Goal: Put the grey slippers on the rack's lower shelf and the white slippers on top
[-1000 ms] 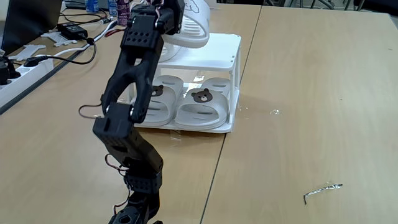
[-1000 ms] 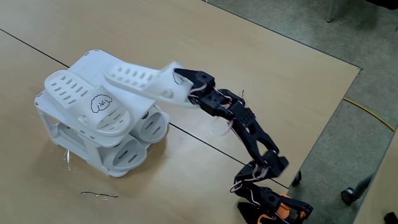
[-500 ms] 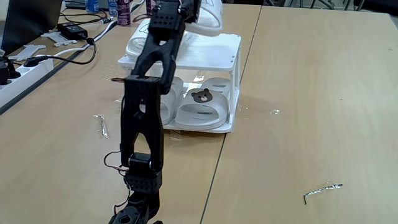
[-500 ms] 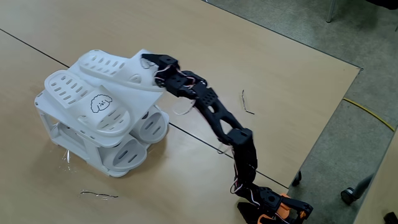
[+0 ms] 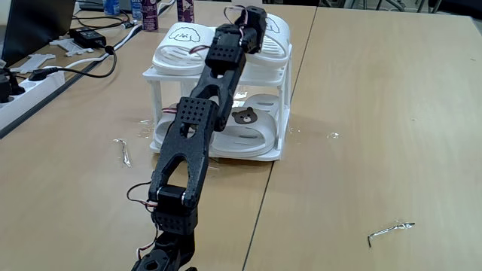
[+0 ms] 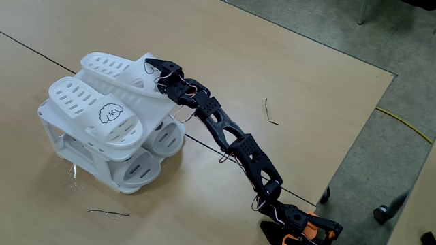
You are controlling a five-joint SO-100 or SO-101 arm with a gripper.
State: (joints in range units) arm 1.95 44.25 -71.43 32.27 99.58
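Observation:
The white rack point(image 5: 284, 90) point(image 6: 53, 135) stands mid-table. Both grey slippers lie on its lower shelf; the right one's bear face point(image 5: 242, 117) shows, while my arm covers most of the left one. In a fixed view their ends point(image 6: 158, 139) poke out under the top. On the top lies one white slipper with a dog face point(image 5: 181, 36) point(image 6: 102, 114). Beside it the second white slipper point(image 5: 274, 41) point(image 6: 112, 68) rests nearly flat. My gripper point(image 5: 252, 21) point(image 6: 152, 68), arm stretched out, is shut on that slipper's near end.
A power strip point(image 5: 30, 81), a black adapter point(image 5: 90, 35) and cables lie at the table's left edge, with bottles point(image 5: 143, 11) behind. Small bent wires lie on the table point(image 5: 392, 228) point(image 5: 124, 150) point(image 6: 271, 112) point(image 6: 109, 213). The table's edge point(image 6: 354, 136) runs near the arm's base.
My arm has stretched forward and lowered. The second white slipper went from tilted in the air above the rack to lying on the top beside the first.

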